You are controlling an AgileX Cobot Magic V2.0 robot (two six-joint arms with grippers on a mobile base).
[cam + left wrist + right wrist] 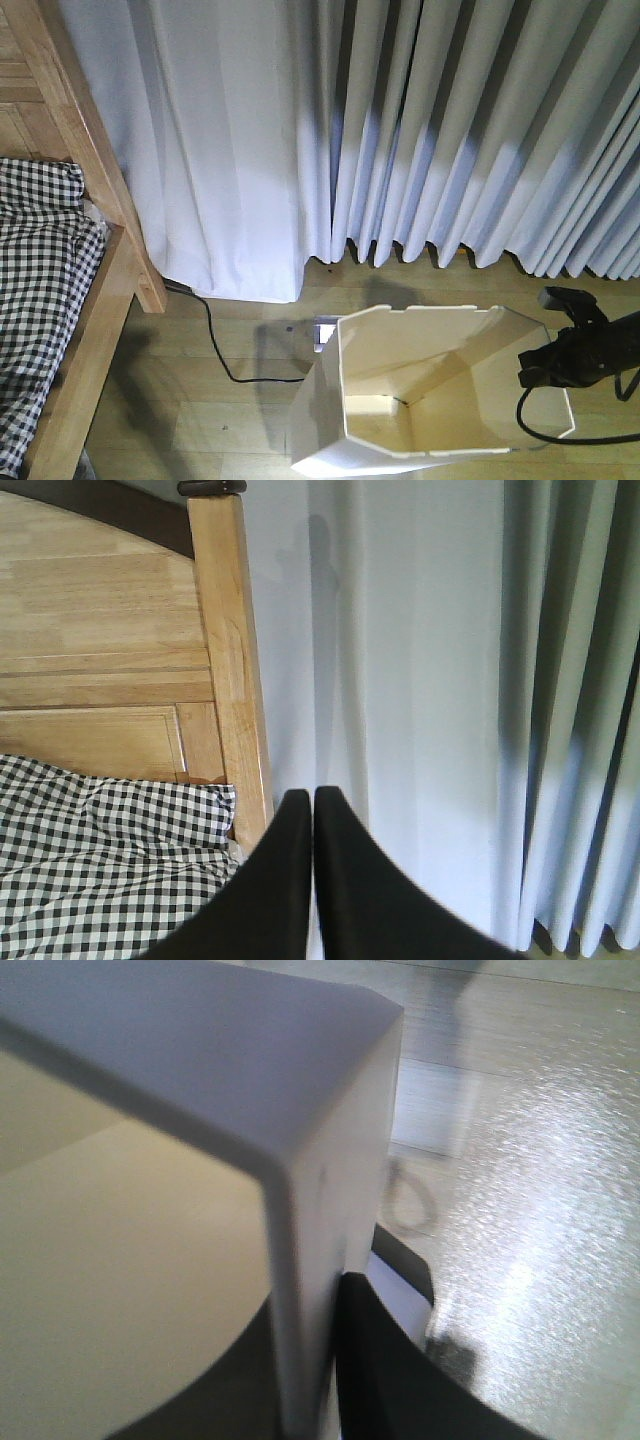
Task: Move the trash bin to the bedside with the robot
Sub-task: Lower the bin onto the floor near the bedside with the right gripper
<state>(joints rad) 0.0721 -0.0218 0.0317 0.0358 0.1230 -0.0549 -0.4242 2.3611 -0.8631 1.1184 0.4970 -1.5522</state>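
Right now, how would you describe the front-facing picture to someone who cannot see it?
A white bin is held above a wooden floor, with the robot's black right gripper clamped on its rim. A wooden bed with checked bedding is at left; pale curtains hang behind.

left claw (312,796) tips pressed together | bed (226,680) left | curtain (430,680) behind

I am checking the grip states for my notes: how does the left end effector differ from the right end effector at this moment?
The left end effector is shut on nothing, its fingers pressed together; the right end effector is shut on the wall of the trash bin, one finger on each side. The left one points toward the bed and curtain; the right one points down toward the floor. Both are black.
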